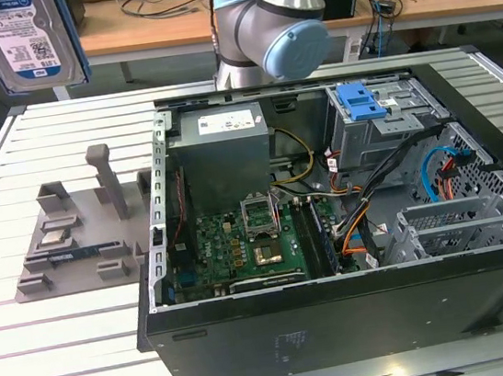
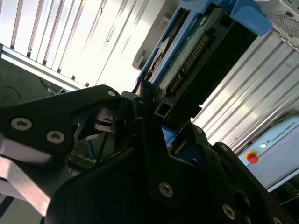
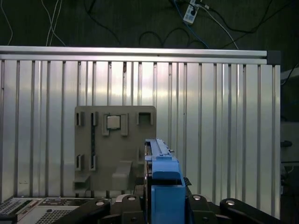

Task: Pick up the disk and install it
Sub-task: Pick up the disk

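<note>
The disk [image 1: 24,42] hangs high above the table at the exterior view's left, its white-and-blue label facing the camera and a blue rail along its side. In the second wrist view my gripper [image 2: 154,109] is shut on the disk [image 2: 187,51], black fingers [image 2: 140,140] clamping its end, with its connector edge and blue rails [image 2: 161,58] showing. The first wrist view sees the disk [image 3: 161,175] edge-on, its blue rail rising from the gripper [image 3: 163,205] over the slatted table.
An open computer case [image 1: 347,212] lies on the slatted table [image 1: 67,333], holding a motherboard [image 1: 240,245], a grey power-supply box [image 1: 223,150] and a drive cage with a blue latch [image 1: 360,99]. A grey parts fixture [image 3: 117,144] lies below the disk. The arm [image 1: 277,27] stands behind the case.
</note>
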`<state>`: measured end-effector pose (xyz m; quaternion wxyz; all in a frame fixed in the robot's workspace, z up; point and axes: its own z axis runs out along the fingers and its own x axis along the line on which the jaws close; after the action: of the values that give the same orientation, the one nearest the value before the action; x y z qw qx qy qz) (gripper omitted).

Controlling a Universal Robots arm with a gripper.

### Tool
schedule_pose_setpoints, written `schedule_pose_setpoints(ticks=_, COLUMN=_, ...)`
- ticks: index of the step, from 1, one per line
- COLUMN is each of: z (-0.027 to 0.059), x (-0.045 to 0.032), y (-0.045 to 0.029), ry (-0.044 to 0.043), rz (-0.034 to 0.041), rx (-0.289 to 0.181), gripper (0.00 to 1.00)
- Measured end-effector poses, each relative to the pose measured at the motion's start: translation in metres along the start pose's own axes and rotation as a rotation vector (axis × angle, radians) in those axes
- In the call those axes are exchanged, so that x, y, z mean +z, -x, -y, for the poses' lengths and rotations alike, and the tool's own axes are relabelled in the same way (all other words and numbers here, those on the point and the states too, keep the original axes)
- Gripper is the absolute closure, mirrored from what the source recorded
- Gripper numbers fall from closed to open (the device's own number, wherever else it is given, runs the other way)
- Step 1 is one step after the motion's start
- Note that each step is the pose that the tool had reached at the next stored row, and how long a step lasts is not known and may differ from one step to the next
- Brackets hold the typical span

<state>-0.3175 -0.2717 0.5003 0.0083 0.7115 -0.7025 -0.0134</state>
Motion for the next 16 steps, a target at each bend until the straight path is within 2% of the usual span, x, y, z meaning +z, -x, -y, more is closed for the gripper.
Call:
schedule_pose_setpoints(ticks=7, z=0.0233, x=-0.0007, y=-0.0003, ry=0.0005, rz=0.0000, rx=0.000, gripper=0.63)
schedule_pose_setpoints(ticks=11, z=0.0414, x=-0.0013, y=-0.0005, ry=0.0009, rz=0.0000, rx=0.000, gripper=0.63)
schedule_pose_setpoints(ticks=16, z=0.0556, x=-0.0018, y=-0.0007, ry=0.0013, rz=-0.0001, rx=0.000, gripper=0.63)
